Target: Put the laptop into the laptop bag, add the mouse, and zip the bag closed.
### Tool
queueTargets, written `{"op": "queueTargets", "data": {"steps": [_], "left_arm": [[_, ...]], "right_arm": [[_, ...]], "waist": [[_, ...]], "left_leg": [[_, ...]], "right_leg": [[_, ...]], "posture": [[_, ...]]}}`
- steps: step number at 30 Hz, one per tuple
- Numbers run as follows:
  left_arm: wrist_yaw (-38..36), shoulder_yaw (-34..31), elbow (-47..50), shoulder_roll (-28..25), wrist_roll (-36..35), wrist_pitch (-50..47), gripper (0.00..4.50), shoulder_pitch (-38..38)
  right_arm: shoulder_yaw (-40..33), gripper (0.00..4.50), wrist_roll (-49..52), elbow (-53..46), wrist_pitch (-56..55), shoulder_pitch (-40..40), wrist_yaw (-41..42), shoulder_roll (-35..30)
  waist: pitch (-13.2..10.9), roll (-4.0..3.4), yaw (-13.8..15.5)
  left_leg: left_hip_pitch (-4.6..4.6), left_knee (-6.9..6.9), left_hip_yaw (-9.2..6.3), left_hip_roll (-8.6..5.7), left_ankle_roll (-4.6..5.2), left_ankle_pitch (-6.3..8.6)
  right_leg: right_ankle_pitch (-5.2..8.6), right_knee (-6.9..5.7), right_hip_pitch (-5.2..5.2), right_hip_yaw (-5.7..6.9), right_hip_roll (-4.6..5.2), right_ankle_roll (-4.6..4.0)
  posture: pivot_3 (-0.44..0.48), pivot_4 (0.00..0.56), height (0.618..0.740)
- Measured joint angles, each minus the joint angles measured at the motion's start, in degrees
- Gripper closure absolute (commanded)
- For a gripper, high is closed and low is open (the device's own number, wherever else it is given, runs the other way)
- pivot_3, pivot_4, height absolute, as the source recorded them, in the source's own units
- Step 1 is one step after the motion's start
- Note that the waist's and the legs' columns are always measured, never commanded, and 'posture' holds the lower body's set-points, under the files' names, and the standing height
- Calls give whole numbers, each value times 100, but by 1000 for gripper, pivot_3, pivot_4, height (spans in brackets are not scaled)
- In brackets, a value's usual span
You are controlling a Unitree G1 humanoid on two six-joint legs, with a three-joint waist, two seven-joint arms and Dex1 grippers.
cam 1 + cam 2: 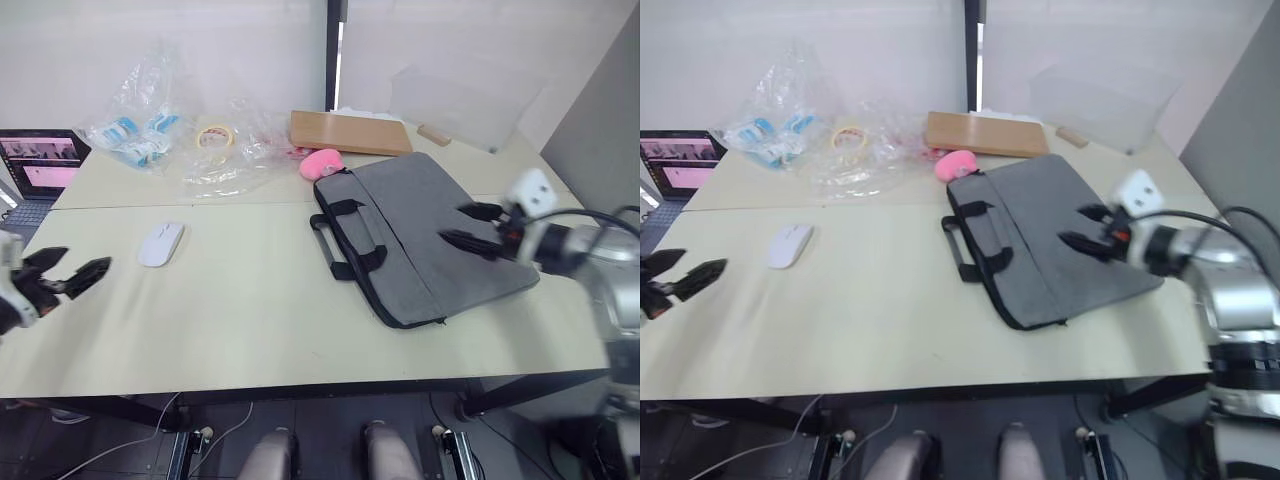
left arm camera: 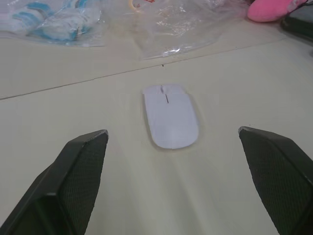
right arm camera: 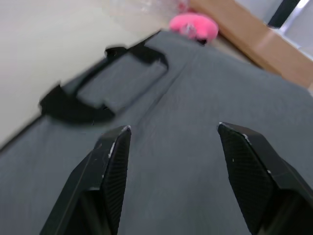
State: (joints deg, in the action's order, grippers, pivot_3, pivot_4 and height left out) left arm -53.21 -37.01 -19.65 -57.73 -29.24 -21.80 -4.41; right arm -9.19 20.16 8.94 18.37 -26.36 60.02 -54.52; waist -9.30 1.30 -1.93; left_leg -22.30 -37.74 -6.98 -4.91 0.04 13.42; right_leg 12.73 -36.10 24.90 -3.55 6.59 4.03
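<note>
Cream table point(image 1: 250, 330) carrying the grey laptop bag point(image 1: 420, 225), which lies flat right of centre, handles toward the middle. Right gripper point(image 1: 470, 226) poised over the bag's top face, fingers spread, grasping nothing. Left gripper point(image 1: 68, 268) at the table's left edge, fingers parted and empty, pointed at the white mouse point(image 1: 160, 243) resting near it. Pink soft object point(image 1: 321, 163) just beside the bag's far corner.

Right gripper point(image 1: 1084, 229) spread over laptop bag point(image 1: 1040, 235), not touching.

The small dark laptop point(image 1: 38, 170) is cut off by the picture's edge.
</note>
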Motion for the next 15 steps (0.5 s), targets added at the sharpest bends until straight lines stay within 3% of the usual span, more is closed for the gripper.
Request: {"op": "queueTargets", "data": {"steps": [3, 7, 9, 14, 15], "left_arm": [[-385, -91, -1019, -388, 269, 698, 0, 42], [-434, -113, -2164, -434, 438, 1391, 0, -270], [-421, -161, -2582, -453, 446, 1600, 0, -354], [-431, -231, -2852, -460, 442, 1778, 0, -369], [-432, -246, -2864, -460, 440, 1781, 0, -372]], "right_arm": [[-435, 1537, -126, 1103, -548, 94, 338, -562], [-553, 1537, -327, 2013, -1167, 51, 379, -675], [-558, 1537, -387, 2394, -1334, 46, 364, -675], [-553, 1537, -559, 3111, -1677, -278, 298, -684], [-550, 1277, -586, 3201, -1725, -362, 296, -686]], "waist": [[-1, -4, -40], [-3, 1, -84], [-3, 1, -114], [-3, 1, -135], [-3, 1, -134]], "left_leg": [[23, 18, 29, 10, 1, 2], [117, 76, 81, 78, -1, 2], [119, 80, 87, 80, -1, 2], [119, 80, 91, 79, -5, 4], [119, 81, 91, 80, -5, 4]], "right_leg": [[0, 0, -2, -11, 3, -1], [-4, 26, -67, -11, -18, -15], [-4, 23, -63, -13, -18, -18], [-7, 18, -57, -17, -16, -21], [-7, 18, -58, -17, -17, -21]], "posture": [[0, 150, 740], [0, 150, 740], [0, 150, 740], [0, 150, 740], [0, 150, 740]]}}
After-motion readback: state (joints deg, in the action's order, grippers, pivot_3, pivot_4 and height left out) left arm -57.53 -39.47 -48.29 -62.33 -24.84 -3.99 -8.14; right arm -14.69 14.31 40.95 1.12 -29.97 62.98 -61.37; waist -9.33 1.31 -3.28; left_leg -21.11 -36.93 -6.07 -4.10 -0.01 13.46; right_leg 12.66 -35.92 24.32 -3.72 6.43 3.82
